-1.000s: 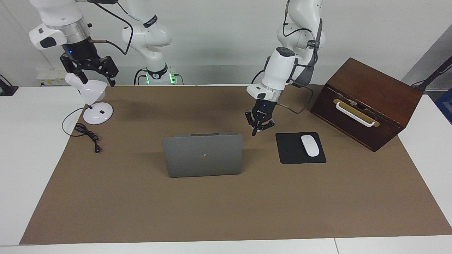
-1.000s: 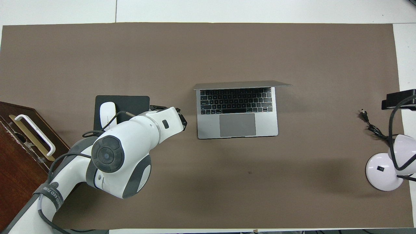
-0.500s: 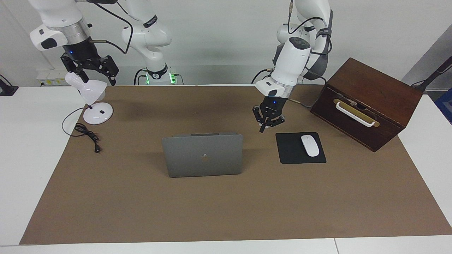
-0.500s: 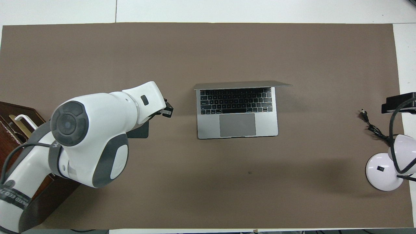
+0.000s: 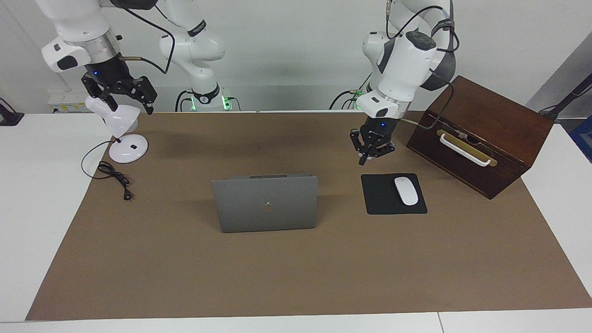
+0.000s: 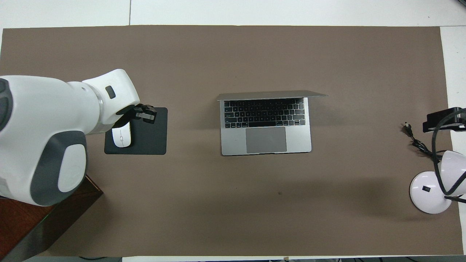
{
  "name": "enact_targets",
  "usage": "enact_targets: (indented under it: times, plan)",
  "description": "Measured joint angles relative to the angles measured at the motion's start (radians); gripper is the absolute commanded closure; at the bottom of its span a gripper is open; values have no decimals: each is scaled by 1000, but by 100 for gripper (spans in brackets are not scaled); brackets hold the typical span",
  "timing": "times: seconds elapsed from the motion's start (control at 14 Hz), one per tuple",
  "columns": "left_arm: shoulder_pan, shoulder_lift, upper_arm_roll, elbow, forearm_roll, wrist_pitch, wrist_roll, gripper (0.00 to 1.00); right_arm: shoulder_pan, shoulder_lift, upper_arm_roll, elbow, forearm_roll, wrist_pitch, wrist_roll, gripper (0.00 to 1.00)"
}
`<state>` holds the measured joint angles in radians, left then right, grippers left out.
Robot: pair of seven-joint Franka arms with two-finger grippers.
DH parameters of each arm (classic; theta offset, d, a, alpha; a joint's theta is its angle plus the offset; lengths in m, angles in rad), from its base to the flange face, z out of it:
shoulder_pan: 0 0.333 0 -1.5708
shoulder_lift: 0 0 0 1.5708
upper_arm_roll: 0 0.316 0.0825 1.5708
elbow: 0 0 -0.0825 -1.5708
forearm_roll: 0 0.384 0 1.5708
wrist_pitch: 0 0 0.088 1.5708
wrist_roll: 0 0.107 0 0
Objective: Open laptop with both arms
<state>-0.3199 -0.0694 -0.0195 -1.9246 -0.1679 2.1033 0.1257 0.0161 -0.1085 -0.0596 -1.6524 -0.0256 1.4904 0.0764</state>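
The silver-grey laptop (image 5: 266, 203) stands open in the middle of the brown mat. Its lid is upright, and its keyboard (image 6: 264, 112) faces the robots. My left gripper (image 5: 363, 162) hangs shut in the air with nothing in it. It is clear of the laptop and over the edge of the black mouse pad (image 6: 147, 140) in the overhead view, where the left gripper (image 6: 149, 113) shows past the white wrist. My right gripper (image 5: 127, 107) is held high at the right arm's end of the table. It stands open just over the white lamp's head (image 5: 121, 118).
A white mouse (image 5: 406, 190) lies on the mouse pad (image 5: 386, 199). A brown wooden box (image 5: 481, 134) with a white handle stands at the left arm's end. The white desk lamp (image 6: 431, 193) and its black cord (image 5: 113, 175) sit at the right arm's end.
My left arm has risen and swung away from the laptop's side toward the mouse pad and the wooden box. The right arm has barely shifted. The laptop has stayed open.
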Motion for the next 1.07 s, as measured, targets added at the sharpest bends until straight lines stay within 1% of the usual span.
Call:
enact_targets:
  times: [0.21,0.36,0.64,0.86,1.07]
  plan:
    - [60,-2,3,63,-2,-114,68,100,0,0,0,0,0,-1,-1,0]
    - [110,-4,5,87,-2,-163,114,100,0,0,0,0,1,-1,-1,0]
    - [178,-19,5,123,-3,-256,182,100,2,1,1,-2,3,-3,-1,0]
    - [217,-27,5,161,12,-333,203,100,4,1,2,-2,3,-5,-1,0]
    - [234,-28,5,204,58,-402,204,100,4,1,2,-3,3,-7,-1,0]
